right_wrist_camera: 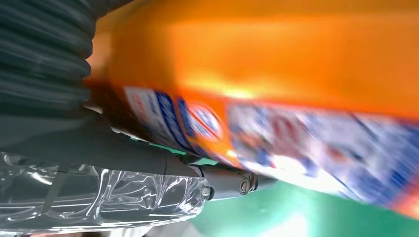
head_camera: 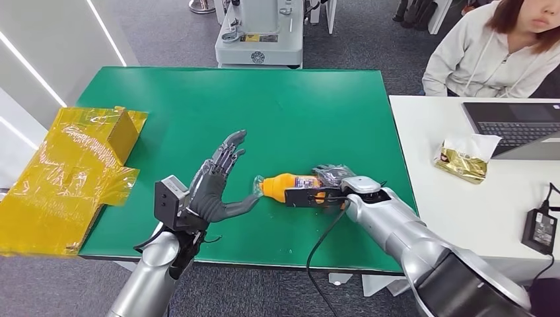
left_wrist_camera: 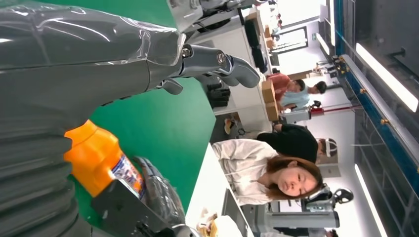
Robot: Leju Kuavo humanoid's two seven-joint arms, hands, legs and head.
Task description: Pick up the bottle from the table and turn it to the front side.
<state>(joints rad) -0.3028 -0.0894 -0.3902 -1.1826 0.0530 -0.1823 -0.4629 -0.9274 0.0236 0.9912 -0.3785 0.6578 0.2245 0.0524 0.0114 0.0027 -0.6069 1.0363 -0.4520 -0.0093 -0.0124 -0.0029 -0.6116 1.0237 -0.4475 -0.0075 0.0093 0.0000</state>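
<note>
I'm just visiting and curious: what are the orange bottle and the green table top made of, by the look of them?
The orange bottle, held by the right hand, looks like clear, glossy plastic filled with orange drink: it shows bright highlights and carries a thin printed label. The green table top looks like a matte mat or coated board, flat and even with almost no glare; which of the two cannot be told.

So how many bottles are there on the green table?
1. The orange bottle lies on its side near the front edge of the green table, gripped by the right hand. The left hand hovers beside it.
</note>
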